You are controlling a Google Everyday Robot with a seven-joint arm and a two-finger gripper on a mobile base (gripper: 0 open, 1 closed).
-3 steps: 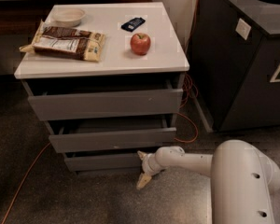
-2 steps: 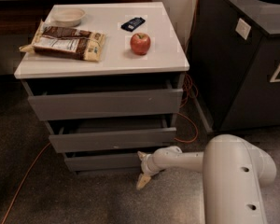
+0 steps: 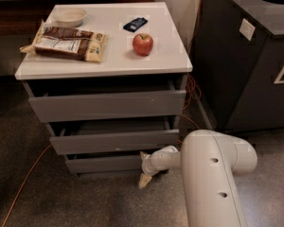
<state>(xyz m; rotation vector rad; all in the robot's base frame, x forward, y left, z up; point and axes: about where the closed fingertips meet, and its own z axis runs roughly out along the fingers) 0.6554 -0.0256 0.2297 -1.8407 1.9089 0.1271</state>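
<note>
My gripper [image 3: 143, 168] is low down at the right end of the bottom drawer [image 3: 104, 163] of a grey three-drawer cabinet [image 3: 109, 105]. It is open, with one fingertip [image 3: 142, 154] by the drawer front and the other [image 3: 143, 181] near the floor. Nothing is held between them. The top two drawers stand slightly pulled out. On the white top [image 3: 165, 60] lie a red apple [image 3: 143, 44], a small blue packet [image 3: 135, 24], a brown and white snack bag [image 3: 68, 42] and a pale bowl [image 3: 70, 17]. My thick white arm link [image 3: 213, 174] fills the lower right.
A tall black bin [image 3: 255, 56] with a round hole in its lid stands right of the cabinet. An orange cable [image 3: 23, 183] runs across the speckled floor at the left, and more cable hangs between cabinet and bin [image 3: 191, 86].
The thick white arm link has swung left and looms larger in view. The gripper has stayed at the bottom drawer's right end; the cabinet and the items on it have not moved.
</note>
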